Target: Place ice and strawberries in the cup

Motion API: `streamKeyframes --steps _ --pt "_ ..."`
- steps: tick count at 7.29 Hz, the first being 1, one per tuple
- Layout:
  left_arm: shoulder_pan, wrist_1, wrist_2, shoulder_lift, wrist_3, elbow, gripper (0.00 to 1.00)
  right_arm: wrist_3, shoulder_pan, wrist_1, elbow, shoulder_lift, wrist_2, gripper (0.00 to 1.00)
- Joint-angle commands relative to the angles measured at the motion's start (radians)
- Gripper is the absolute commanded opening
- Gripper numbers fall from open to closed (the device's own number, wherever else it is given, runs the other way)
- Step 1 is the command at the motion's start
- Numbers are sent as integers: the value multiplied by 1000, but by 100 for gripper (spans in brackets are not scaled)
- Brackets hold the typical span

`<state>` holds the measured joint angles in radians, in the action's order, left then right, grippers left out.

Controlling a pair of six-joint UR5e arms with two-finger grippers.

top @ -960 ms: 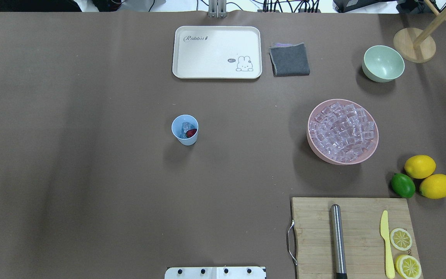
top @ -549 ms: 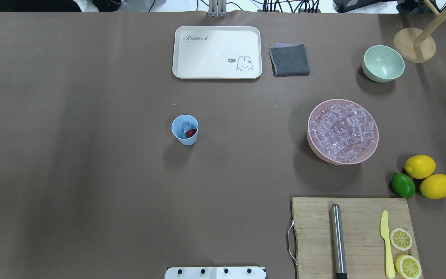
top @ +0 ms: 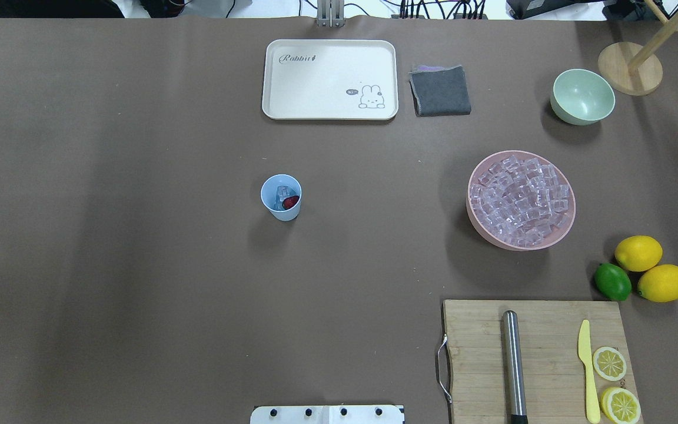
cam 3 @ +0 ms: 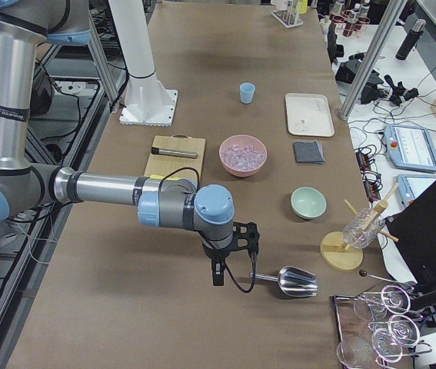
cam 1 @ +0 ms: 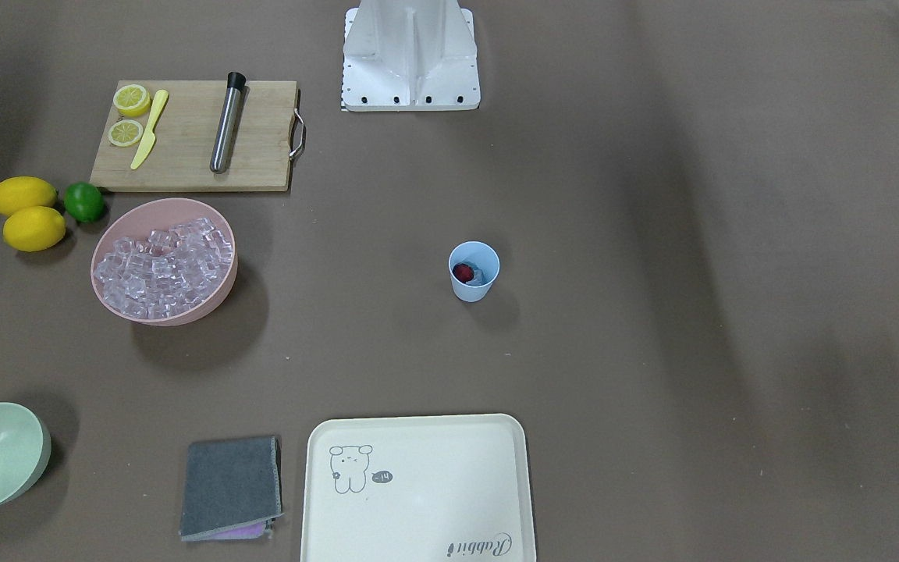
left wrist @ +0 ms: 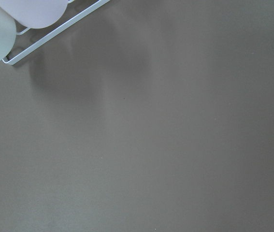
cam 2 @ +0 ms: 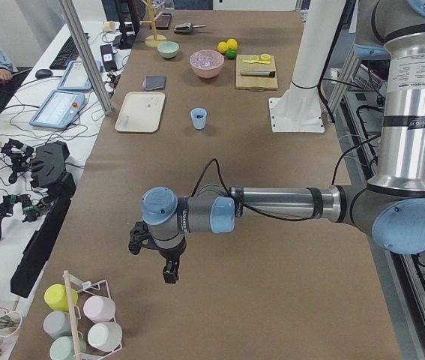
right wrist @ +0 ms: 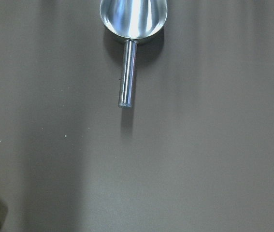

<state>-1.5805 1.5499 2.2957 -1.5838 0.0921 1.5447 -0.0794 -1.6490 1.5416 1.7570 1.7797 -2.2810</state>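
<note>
The left hand [cam 2: 170, 271] hangs above the brown worktop [top: 109, 265]; whether it is clenched, I cannot tell. The small light blue plastic cup [top: 281, 197] stands mid-worktop, holding clear ice cubes [top: 282, 193] and a dark red strawberry [top: 291, 202]. The right hand [cam 3: 218, 270], equally unreadable, hangs above and beside a steel scoop [cam 3: 294, 281].

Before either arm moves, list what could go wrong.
The cup, already holding ice and the strawberry, stands unsupported; a passing arm could tip it. The right gripper hangs well above the scoop and could knock it on the way down. The left gripper hovers near the cup rack and might clip it.
</note>
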Motion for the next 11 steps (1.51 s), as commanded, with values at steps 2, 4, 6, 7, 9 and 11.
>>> streamKeyframes --steps 2,4,6,7,9,11 --pt "-1 1 5 8 -2 20 98 4 0 0 1 1 -2 100" --pt "-4 1 7 13 -2 28 98 4 0 0 1 1 -3 100" --pt "-4 4 13 30 -3 34 98 6 0 0 1 1 -5 100" --pt "-4 4 13 30 -3 34 98 4 0 0 1 1 -14 100" --pt "-4 4 13 31 -3 32 98 4 0 -1 1 1 -18 100" --pt "-4 2 13 33 -3 32 98 4 0 -1 2 1 -18 100"
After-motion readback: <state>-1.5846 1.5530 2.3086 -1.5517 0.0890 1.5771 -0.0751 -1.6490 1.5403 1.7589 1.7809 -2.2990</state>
